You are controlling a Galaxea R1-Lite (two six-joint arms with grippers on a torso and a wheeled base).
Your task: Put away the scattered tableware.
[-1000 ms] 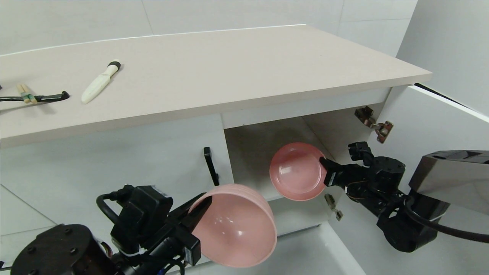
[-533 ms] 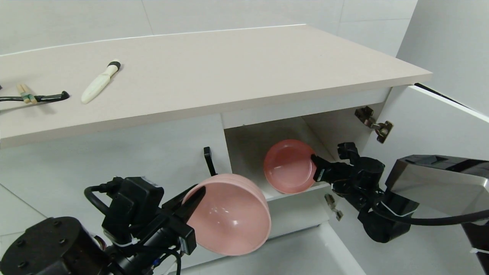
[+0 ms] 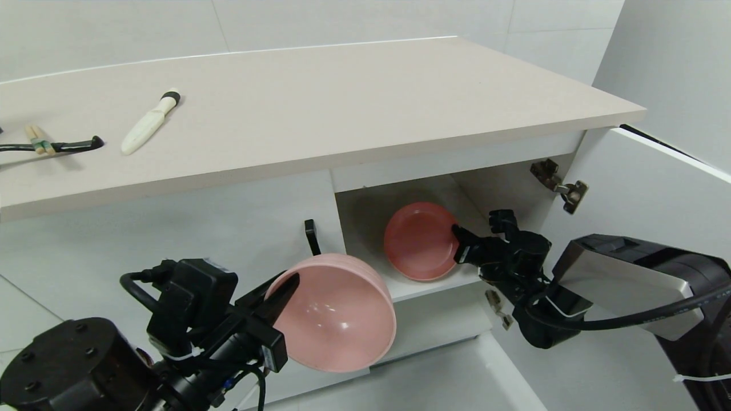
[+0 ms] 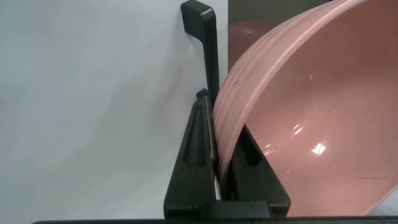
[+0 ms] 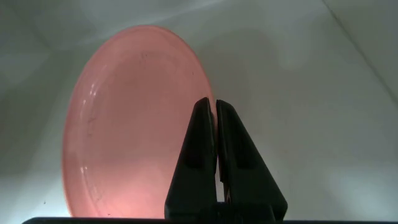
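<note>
Bench [image 3: 354, 97] across 10 to 2 o'clock of head view, carrying only the small leftovers. Below it, cabinet [image 3: 365, 200] with right door [image 3: 639, 194] swung wide at 3 o'clock, presumably to free the way to the shelf [image 3: 425, 285]. Left door [image 3: 171, 240] shut, black handle [image 3: 313, 240] just off centre toward 7 o'clock.

Pink bowl [image 3: 337, 314] at 6 o'clock, outside the cabinet, in front of the shut door, tipped on its side with mouth toward the camera. Pinched at the rim by left pincer [image 3: 285, 291], one finger inside the wall, one outside. Same clamp in left wrist view [image 4: 217, 130]. Rim grip probably because the body is too wide to span. Kept low and short of the opening, likely to leave room for the other arm.

Pink plate [image 3: 420, 240] just past centre toward 4 o'clock, inside the opening, up on edge over the shelf. Cannot tell whether lower rim touches. Right pincer [image 3: 460, 237] pressed tight on the plate's 3 o'clock rim, confirmed in right wrist view [image 5: 215, 115]. Thin rim likely the only graspable part, hence the edge-on carry.

White utensil [image 3: 149, 123] at 10 o'clock, pale chopsticks [image 3: 37, 140] at 9 o'clock crossing a black-handled tool [image 3: 63, 146]. All untouched on bench, so task judged partway.
</note>
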